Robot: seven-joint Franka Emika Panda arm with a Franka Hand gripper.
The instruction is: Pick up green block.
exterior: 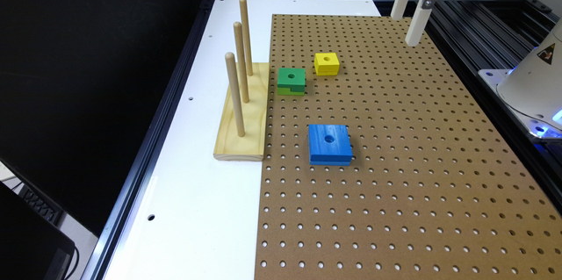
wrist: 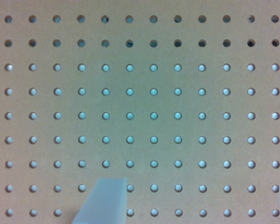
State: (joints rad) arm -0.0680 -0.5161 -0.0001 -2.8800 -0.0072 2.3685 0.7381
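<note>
The green block (exterior: 291,81), dark green on top with a round hole and a lighter notched layer below, rests on the brown pegboard (exterior: 395,161) beside the wooden peg stand. My gripper (exterior: 406,30) hangs high over the pegboard's far corner at the exterior view's right, well away from the block. In the wrist view my gripper (wrist: 193,200) is open, with its pale fingertips (wrist: 102,203) wide apart above bare pegboard (wrist: 140,102) and nothing between them.
A small yellow block (exterior: 326,63) sits just beyond the green one. A larger flat blue block (exterior: 329,144) lies nearer the front. The wooden stand (exterior: 243,128) carries three upright pegs on the white table (exterior: 193,210). The robot base (exterior: 533,82) stands at the right.
</note>
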